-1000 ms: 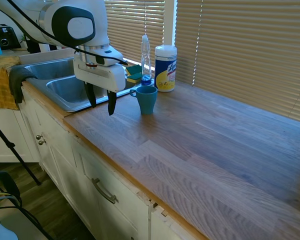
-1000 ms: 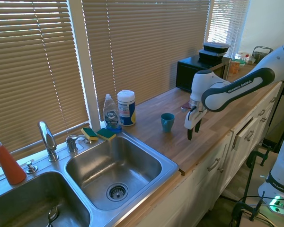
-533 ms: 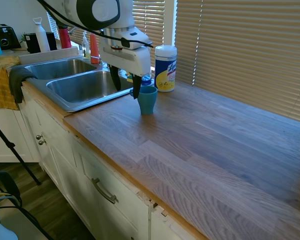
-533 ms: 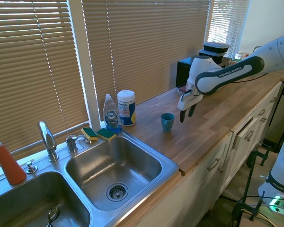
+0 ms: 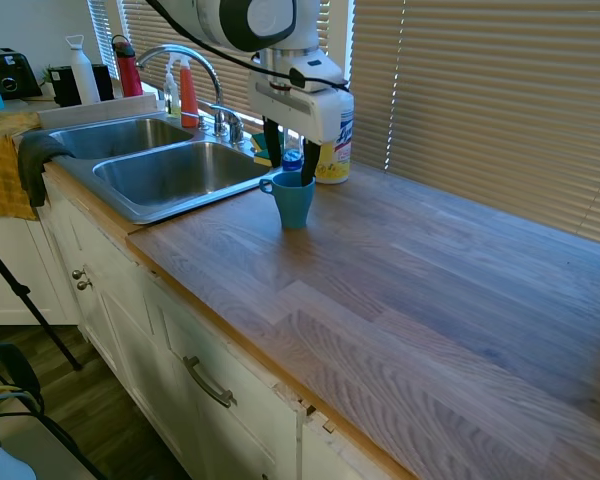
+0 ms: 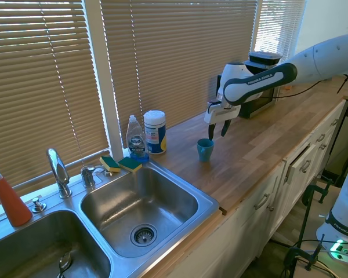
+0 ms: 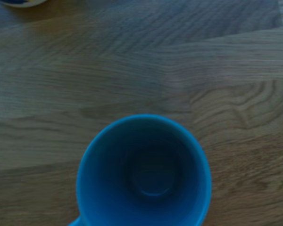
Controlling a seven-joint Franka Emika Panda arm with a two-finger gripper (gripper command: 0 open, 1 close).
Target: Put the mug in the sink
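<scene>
Since a second ago the arm has swung from the tabletop's front edge to above the mug [image 5: 294, 198], and the end effector [image 5: 289, 163] now hangs well above the rim, fingers spread and holding nothing. Upright on the wooden tabletop [image 5: 410, 290], the mug stands near the sink [image 6: 140, 208], beside the wipes canister [image 6: 155, 131]. Seen from the wrist, its inside is bare.

The mug [image 5: 293, 199] is teal-blue inside and out. The worktop [image 5: 400, 290] is brown wood with streaky grain. The sink [image 6: 122, 214] is grey steel. The canister [image 6: 155, 132] is white with a yellow and blue label. Two sponges [image 6: 120, 164] are yellow and green. The claw [image 5: 290, 162] has black fingers [image 5: 309, 165] under a white body.
</scene>
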